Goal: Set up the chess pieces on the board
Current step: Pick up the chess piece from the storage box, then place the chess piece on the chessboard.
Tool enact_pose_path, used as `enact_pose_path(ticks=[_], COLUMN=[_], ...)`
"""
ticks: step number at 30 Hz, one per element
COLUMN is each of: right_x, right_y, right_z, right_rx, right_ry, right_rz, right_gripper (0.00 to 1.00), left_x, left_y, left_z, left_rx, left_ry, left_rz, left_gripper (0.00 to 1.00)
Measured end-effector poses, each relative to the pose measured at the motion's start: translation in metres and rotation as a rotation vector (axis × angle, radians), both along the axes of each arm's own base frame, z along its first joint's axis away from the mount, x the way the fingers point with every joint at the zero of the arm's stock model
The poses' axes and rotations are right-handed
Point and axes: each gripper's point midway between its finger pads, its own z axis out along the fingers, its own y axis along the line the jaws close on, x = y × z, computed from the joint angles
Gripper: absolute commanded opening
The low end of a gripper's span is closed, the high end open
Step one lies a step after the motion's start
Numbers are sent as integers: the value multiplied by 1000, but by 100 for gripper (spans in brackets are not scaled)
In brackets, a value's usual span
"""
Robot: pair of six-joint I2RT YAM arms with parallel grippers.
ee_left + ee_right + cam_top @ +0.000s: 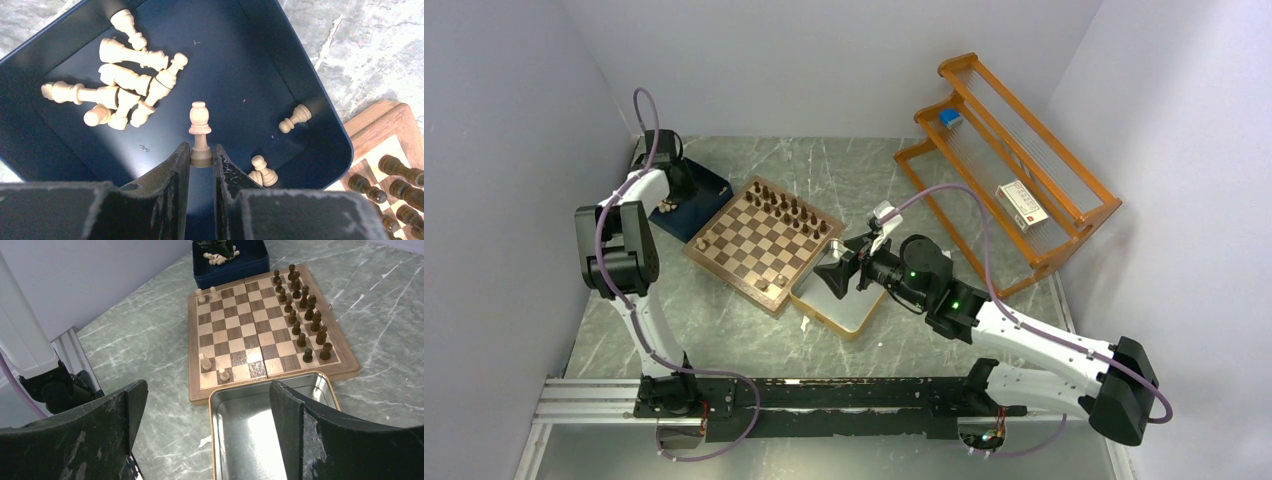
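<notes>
My left gripper (pixel 201 156) is over the navy tray (pixel 320 150) and shut on the base of a pale tan chess piece (pixel 199 125). Several more pale pieces (pixel 120 85) lie loose in the tray. The board (pixel 764 243) sits mid-table; in the right wrist view its rim (pixel 193 350) shows. Dark pieces (pixel 300 315) fill two rows on its far side. A few pale pieces (pixel 205 361) stand on its near side. My right gripper (pixel 207 410) is open and empty above the silver tin (pixel 250 435).
An orange wooden rack (pixel 1014 160) stands at the back right with a small box and a blue item on it. Grey walls close the left, back and right. The silver tin (pixel 839 305) lies along the board's right edge.
</notes>
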Motion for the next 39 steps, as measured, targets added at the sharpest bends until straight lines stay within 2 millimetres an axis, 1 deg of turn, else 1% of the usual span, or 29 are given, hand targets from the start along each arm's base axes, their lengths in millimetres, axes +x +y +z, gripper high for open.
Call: enact_pose_path(ticks=[2,4,7,9,13,15,17,19,23,25,28,29,31,33,34,36,39], right_x=[1,2,7,12,25,28,31,33,36,45,64,69,77,79,79,77,77], right_y=[0,0,1,4,2,-1,-3,-4,-4,-4,-10,-14,-20,-22,-20,-12,3], right_z=[-1,-2,-8,-13,-31,-36,-37,-34,-28,-19,-6,-4,-4,-6,-7,-6,3], right_rx=[3,8,1,-6,-25,-27,-18,-6,8,26,78,96,123,142,145,144,141], right_ry=[9,24,71,108,200,227,240,240,243,256,284,299,331,368,386,416,446], right_rz=[-5,-17,-46,-65,-125,-144,-157,-159,-141,-133,-134,-132,-128,-107,-89,-39,32], right_gripper=[100,100,100,100,100,100,100,100,97,94,85,82,78,74,72,64,54], left_x=[-2,-5,-13,-20,-32,-39,-49,-63,-83,-90,-105,-112,-126,-142,-149,-164,-183], left_y=[0,0,-1,-2,-8,-15,-25,-38,-63,-78,-105,-118,-141,-164,-173,-190,-208], left_z=[4,10,26,42,86,107,121,129,134,135,139,140,145,151,154,159,155], left_rx=[1,1,1,2,0,-17,-43,-85,-164,-196,-235,-246,-260,-271,-275,-283,-296], left_ry=[-4,-11,-37,-64,-157,-209,-254,-284,-303,-307,-313,-317,-329,-349,-358,-384,-392], left_rz=[0,0,-1,-8,-39,-65,-100,-147,-242,-292,-380,-422,-497,-582,-619,-702,-797], left_gripper=[20,20,21,21,21,21,22,21,21,20,19,19,19,19,18,18,18])
